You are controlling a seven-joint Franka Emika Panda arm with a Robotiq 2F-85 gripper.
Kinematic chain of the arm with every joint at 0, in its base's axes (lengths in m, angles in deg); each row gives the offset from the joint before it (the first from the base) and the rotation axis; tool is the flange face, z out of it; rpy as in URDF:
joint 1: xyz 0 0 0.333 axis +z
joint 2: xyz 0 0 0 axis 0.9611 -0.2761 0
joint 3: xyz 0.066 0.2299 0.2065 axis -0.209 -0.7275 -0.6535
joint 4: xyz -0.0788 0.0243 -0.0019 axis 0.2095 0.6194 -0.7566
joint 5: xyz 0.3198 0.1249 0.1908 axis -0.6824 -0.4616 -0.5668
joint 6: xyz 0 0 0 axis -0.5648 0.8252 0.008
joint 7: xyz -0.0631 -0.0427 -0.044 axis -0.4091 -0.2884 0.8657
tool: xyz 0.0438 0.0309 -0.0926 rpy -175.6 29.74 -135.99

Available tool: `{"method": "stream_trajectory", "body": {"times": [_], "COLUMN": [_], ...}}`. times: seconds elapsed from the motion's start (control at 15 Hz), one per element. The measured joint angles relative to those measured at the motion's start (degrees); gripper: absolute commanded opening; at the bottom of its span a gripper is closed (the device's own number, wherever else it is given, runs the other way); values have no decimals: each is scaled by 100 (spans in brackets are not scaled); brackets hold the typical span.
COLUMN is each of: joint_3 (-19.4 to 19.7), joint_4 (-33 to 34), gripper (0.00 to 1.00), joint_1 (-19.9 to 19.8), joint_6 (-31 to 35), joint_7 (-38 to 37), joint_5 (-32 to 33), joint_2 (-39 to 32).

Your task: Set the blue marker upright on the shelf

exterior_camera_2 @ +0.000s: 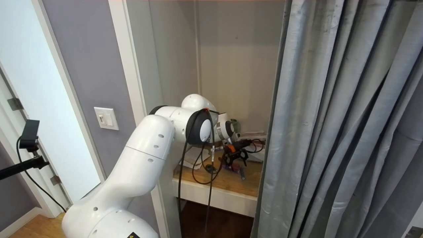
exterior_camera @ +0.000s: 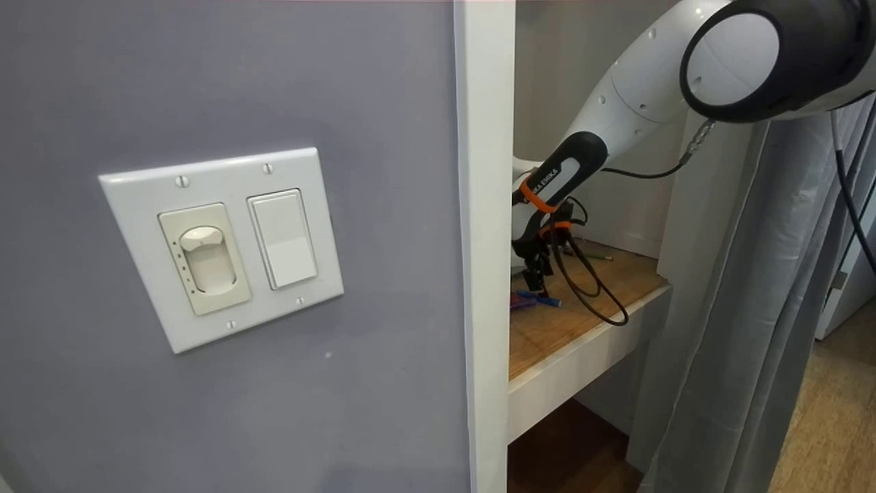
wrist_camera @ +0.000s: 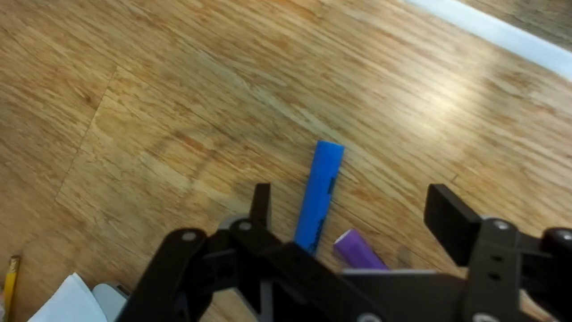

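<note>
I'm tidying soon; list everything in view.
Blue marker: 1, blue, lying on shelf
Purple marker: 1, purple, beside blue marker
Shelf: 1, tan, in recess
Pencil: at least 1, yellow, on shelf
Papers: several, white, on shelf
Blurred items: at least 2, green, in recess
Curtain: 1, grey, beside recess
Switch plate: 1, white, on greyish wall
Door: at least 1, white, left of wall
Mounted device: 1, black, left in an exterior view
Cables: several, black, along arm
Arm: 1, mostly white, partly inside recess
End effector: 1, black, open above shelf
</note>
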Motion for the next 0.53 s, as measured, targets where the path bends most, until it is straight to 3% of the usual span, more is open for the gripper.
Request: {"method": "stream_trajectory", "body": {"times": [0.2,0.47,0.53], "joint_3": [57,92,94], "joint_4": [353,720,798], "gripper": [37,30,34], "joint_1": [8,11,11], "joint_6": [-2,-21,-36], "joint_7": [-4,-4,-4], "joint_5": [0,0,0], "joint_2": [-304,-622,-690]}}
